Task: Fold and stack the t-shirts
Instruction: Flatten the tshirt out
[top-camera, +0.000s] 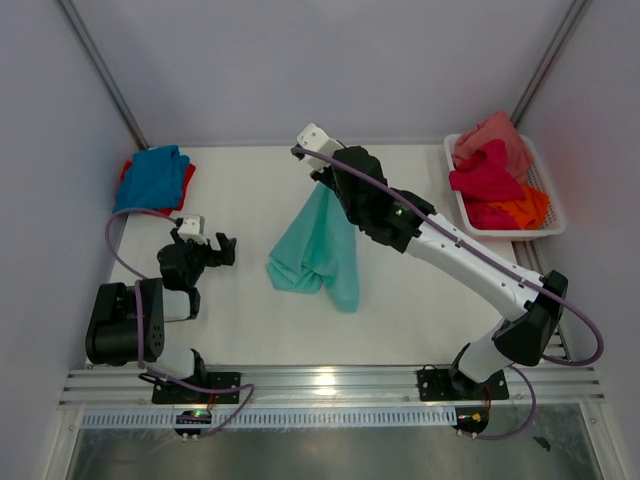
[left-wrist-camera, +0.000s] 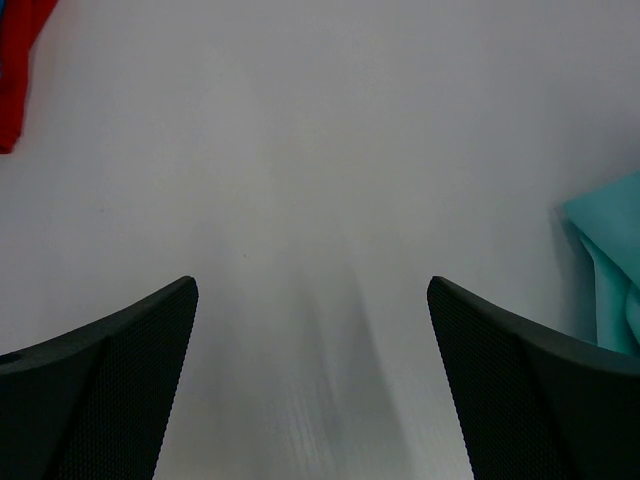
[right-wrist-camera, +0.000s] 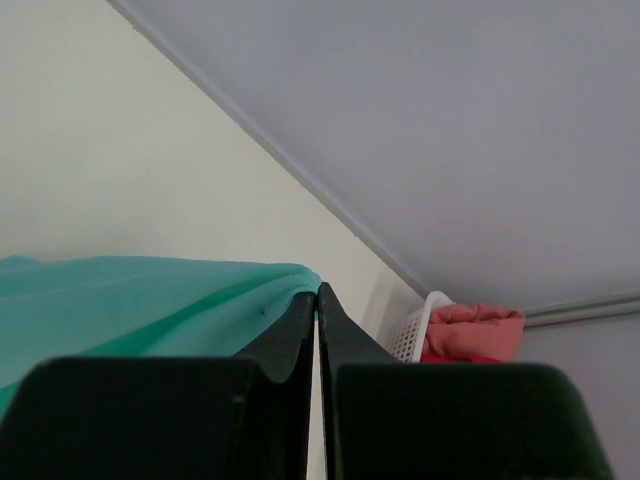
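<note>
A mint-teal t-shirt (top-camera: 320, 250) hangs from my right gripper (top-camera: 322, 180), which is raised over the middle of the table. In the right wrist view the jaws are pressed together on the shirt's edge (right-wrist-camera: 150, 300), the gripper (right-wrist-camera: 318, 292) pinching the cloth at its tip. The shirt's lower part rests bunched on the table. My left gripper (top-camera: 205, 245) is open and empty, low over the table to the left of the shirt. Its fingers (left-wrist-camera: 110, 380) stand wide apart, and a corner of the teal shirt (left-wrist-camera: 610, 280) shows at the right edge.
A blue tee (top-camera: 155, 175) lies on a red tee (top-camera: 185, 180) at the back left; the red one shows in the left wrist view (left-wrist-camera: 20, 60). A white mesh basket (top-camera: 545, 225) at the back right holds salmon pink (top-camera: 495, 135), magenta (top-camera: 485, 175) and orange (top-camera: 525, 210) tees.
</note>
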